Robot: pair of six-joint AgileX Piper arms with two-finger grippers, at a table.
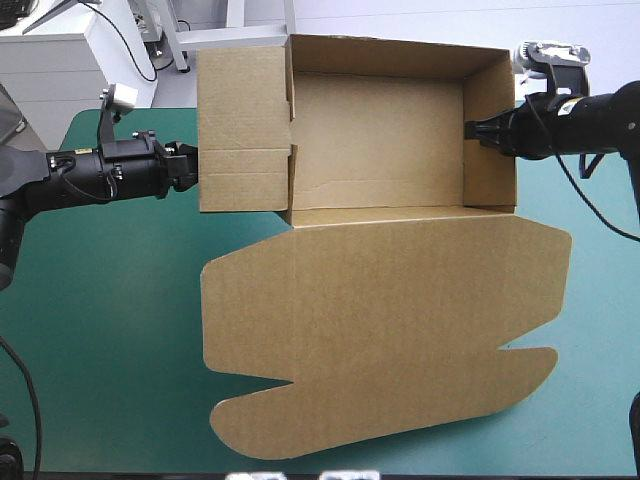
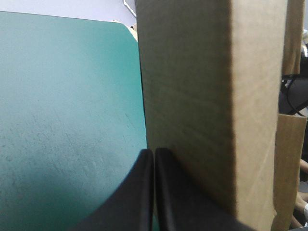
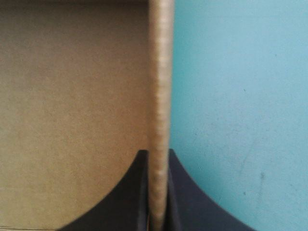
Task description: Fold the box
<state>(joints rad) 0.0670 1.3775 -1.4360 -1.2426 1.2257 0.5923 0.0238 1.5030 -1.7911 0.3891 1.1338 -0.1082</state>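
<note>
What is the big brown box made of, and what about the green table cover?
The box looks like corrugated cardboard. It is dull brown with faint ribbed lines, and its wall shows a thick cut edge in the right wrist view. The teal-green cover looks like a smooth matte mat, maybe rubber or vinyl. It has faint scuffs and no visible weave, so I can't be sure.

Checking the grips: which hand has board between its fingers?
The right hand: a wall of the box stands between its fingers. The left hand is shut, the board beside it, not between.
</note>
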